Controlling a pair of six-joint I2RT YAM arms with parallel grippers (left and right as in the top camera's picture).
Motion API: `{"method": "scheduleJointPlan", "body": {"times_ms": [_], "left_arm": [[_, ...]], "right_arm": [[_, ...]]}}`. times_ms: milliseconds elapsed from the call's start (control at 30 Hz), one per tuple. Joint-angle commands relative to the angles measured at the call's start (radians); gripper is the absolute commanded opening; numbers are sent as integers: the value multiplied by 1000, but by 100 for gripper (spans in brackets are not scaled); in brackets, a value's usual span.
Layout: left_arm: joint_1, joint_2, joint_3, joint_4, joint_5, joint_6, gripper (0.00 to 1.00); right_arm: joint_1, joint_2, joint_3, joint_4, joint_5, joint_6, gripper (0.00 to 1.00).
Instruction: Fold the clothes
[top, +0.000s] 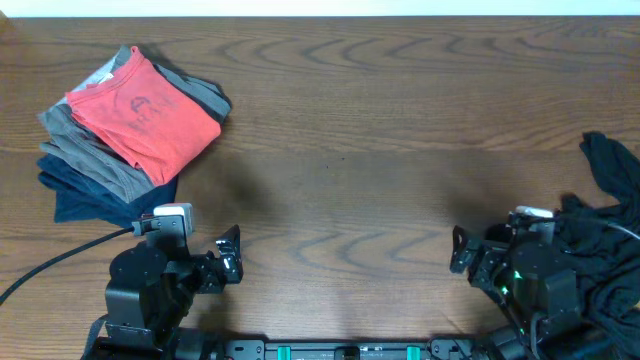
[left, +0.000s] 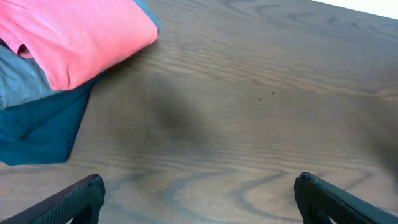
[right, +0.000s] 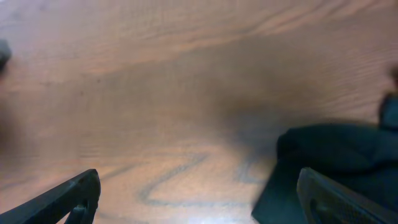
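Observation:
A folded coral-red T-shirt (top: 142, 118) with dark chest lettering lies on top of a stack of folded grey (top: 95, 160) and navy (top: 88, 200) garments at the table's far left. The red shirt also shows in the left wrist view (left: 74, 37) above a navy layer (left: 43, 130). A crumpled black garment (top: 610, 230) lies at the right edge and shows in the right wrist view (right: 336, 155). My left gripper (top: 232, 255) is open and empty, below and right of the stack. My right gripper (top: 462, 250) is open and empty, just left of the black garment.
The wooden table (top: 350, 130) runs between the stack and the black garment. A black cable (top: 60, 255) trails from the left arm to the table's left edge.

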Motion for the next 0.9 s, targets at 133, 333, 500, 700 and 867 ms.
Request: {"method": "scheduleJointPlan", "body": {"times_ms": [133, 333, 500, 700, 867], "left_arm": [[-2, -3, -5, 1, -12, 10, 98], [-2, -3, -5, 1, -12, 10, 98], [-2, -3, -5, 1, -12, 10, 98], [-2, -3, -5, 1, -12, 10, 98], [-2, -3, -5, 1, -12, 10, 98]], "right_arm": [[-202, -172, -171, 253, -242, -346, 99], [-244, -354, -390, 518, -272, -371, 99], [-246, -417, -509, 700, -257, -404, 99], [-246, -420, -625, 877, -196, -425, 99], [-245, -420, -633, 838, -201, -478, 99]]}}
